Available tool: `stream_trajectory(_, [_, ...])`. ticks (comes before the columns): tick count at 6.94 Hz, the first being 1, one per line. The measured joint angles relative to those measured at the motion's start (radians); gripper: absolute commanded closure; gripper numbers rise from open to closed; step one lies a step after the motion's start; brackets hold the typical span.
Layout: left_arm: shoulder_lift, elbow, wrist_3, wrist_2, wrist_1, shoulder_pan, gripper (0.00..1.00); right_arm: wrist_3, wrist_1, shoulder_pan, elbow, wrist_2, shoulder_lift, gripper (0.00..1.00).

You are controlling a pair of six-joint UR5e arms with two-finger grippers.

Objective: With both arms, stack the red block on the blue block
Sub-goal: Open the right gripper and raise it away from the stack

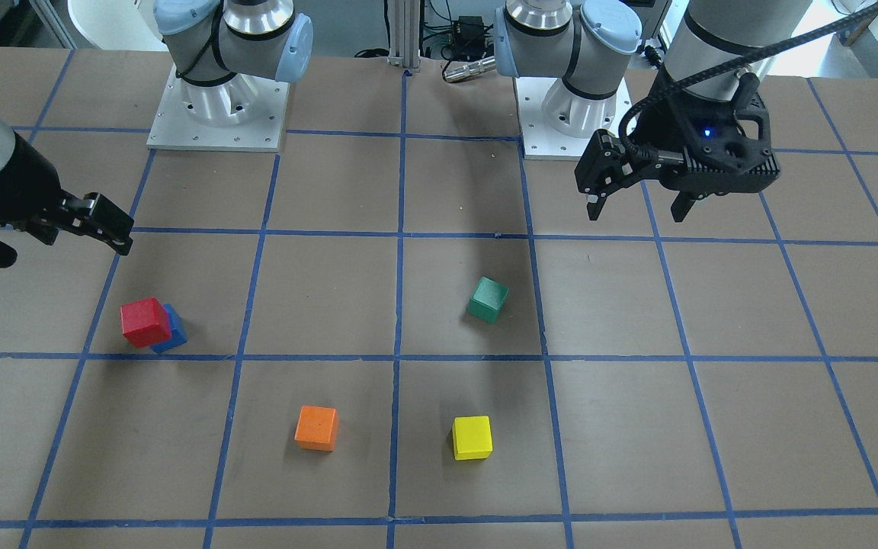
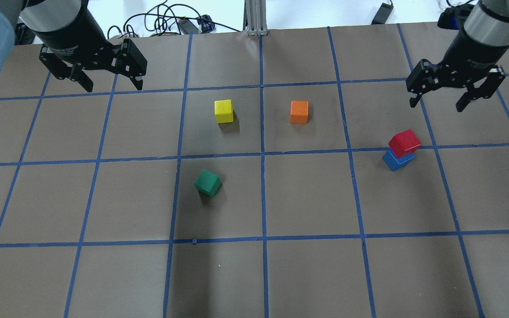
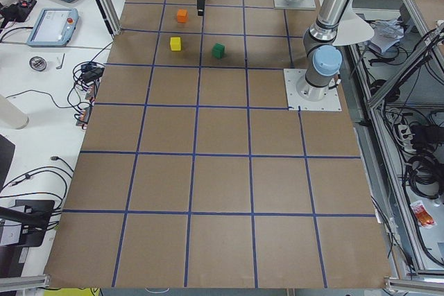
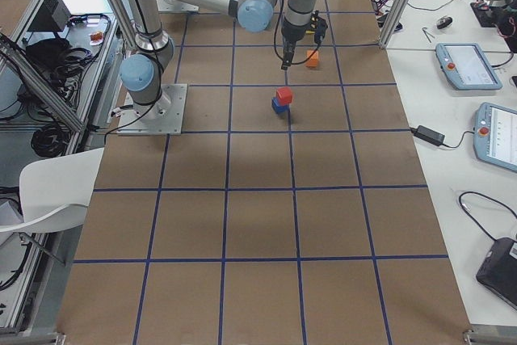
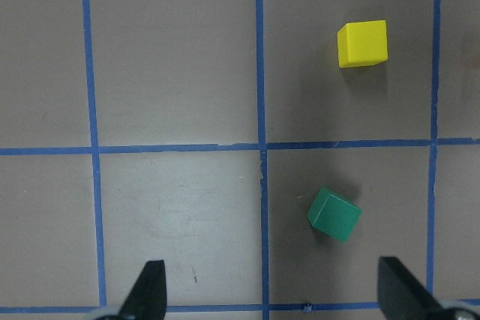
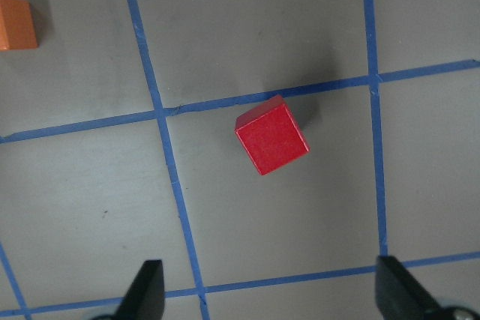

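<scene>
The small matte red cube (image 2: pixel 404 142) sits on top of the small solid blue cube (image 2: pixel 396 161) on the brown, blue-taped surface (image 2: pixel 307 198), on the robot's right and just beside a tape line. It has no long axis; its edges lie askew to the grid, and it is slightly offset, so a blue edge peeks out. The black two-finger right pincer (image 2: pixel 435 105) hangs apart from the stack, released and empty, and the left pincer (image 2: pixel 114 87) is likewise spread wide.

Upper block (image 2: pixel 404 142) on lower block (image 2: pixel 395 162), offset
</scene>
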Motion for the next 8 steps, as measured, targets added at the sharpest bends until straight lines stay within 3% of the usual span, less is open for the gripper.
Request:
stream_trajectory(3, [-0.001, -0.001, 0.0, -0.007, 0.001, 0.0, 0.0, 0.089, 0.047, 0.119, -0.029, -0.065, -0.035, 0.0])
stream_trajectory(8, [-0.002, -0.001, 0.0, -0.014, 0.001, 0.0, 0.0, 0.108, 0.086, 0.157, -0.023, -0.013, -0.053, 0.0])
